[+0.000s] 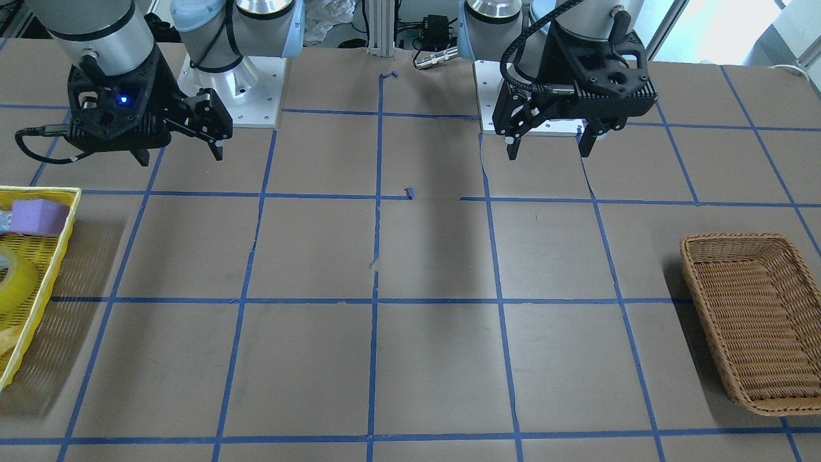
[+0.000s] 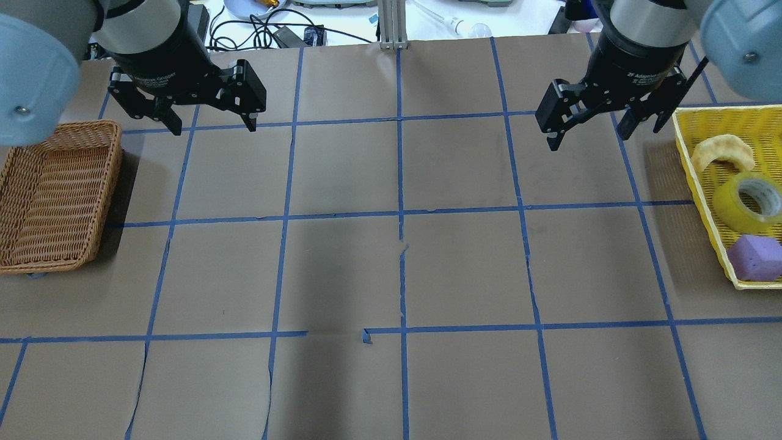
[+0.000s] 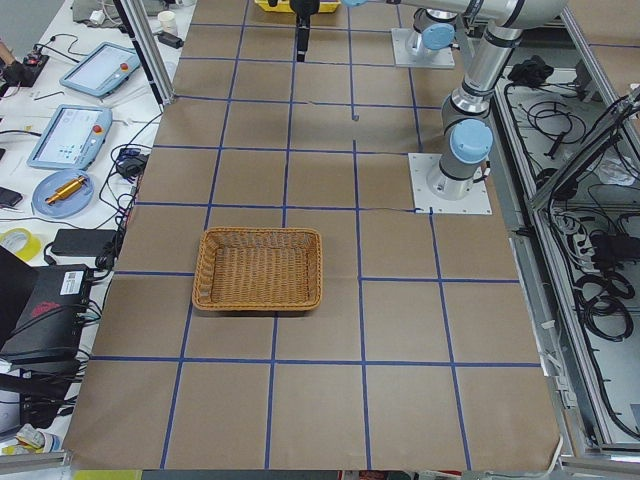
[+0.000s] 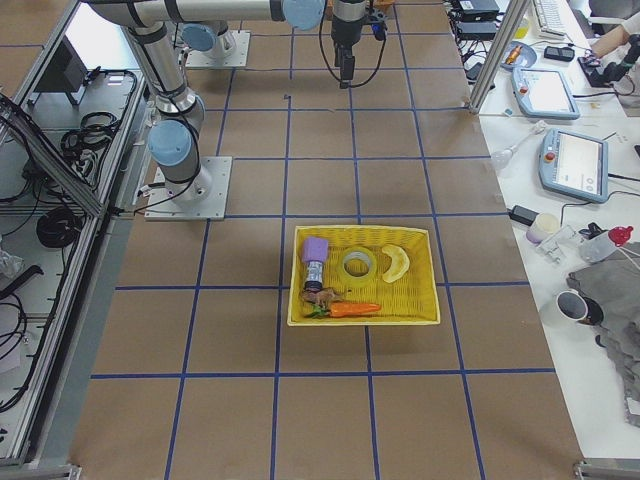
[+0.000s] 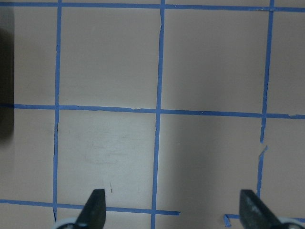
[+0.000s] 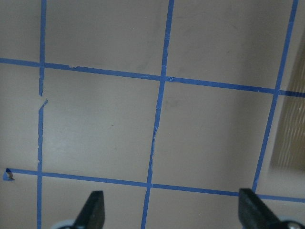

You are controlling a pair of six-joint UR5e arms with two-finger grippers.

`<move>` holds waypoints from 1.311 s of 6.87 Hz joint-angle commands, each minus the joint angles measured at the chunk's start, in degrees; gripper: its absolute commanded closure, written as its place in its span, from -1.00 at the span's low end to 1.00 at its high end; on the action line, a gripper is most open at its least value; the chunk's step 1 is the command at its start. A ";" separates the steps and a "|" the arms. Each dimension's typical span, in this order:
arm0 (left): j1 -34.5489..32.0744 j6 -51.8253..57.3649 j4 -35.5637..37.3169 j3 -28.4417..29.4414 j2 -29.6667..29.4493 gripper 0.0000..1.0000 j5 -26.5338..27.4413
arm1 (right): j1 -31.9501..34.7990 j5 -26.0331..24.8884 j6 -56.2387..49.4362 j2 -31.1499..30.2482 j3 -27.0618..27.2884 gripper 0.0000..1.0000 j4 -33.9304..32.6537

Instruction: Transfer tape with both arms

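The yellow tape roll (image 2: 728, 205) with a white core lies in the yellow basket (image 2: 702, 177) at the table's right end, between a purple sponge (image 2: 757, 256) and a curved pale pastry (image 2: 724, 153). It also shows in the front view (image 1: 16, 282) and the right-side view (image 4: 357, 264). My right gripper (image 2: 588, 139) hangs open and empty above the table, left of that basket and apart from it. My left gripper (image 2: 214, 125) hangs open and empty near the wicker basket (image 2: 58, 195). Both wrist views show only bare table between the open fingertips (image 5: 95, 205) (image 6: 93, 205).
The wicker basket (image 1: 699, 282) stands empty at the left end. The yellow basket (image 4: 420, 300) also holds a carrot (image 4: 350, 309) and a small brown item. Blue tape lines grid the brown table. Cables and devices lie beyond the far edge.
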 commanded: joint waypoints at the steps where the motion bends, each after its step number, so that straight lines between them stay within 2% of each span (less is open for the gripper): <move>1: 0.00 0.00 -0.07 0.09 0.12 -1.00 0.05 | 0.01 0.42 -0.08 -0.04 0.07 -1.00 0.02; 9: 0.00 0.00 -0.16 0.00 0.12 -1.00 0.14 | -0.08 -0.55 -0.09 -0.04 0.07 -1.00 1.43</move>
